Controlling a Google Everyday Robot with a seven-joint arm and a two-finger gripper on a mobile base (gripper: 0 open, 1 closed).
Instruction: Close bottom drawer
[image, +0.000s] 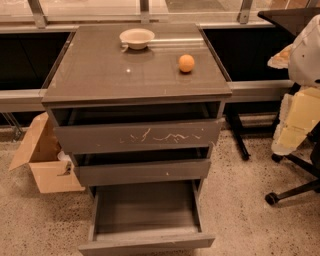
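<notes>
While gripper is in view, plain grey bottom drawer (146, 216) stands open.

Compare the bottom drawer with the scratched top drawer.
The bottom drawer is pulled far out, its grey tray exposed; the top drawer is open only a little. The bottom drawer's front is plain; the top drawer's front bears white scratches. Both have grey-brown, handleless flat fronts. The end effector is in view.
</notes>
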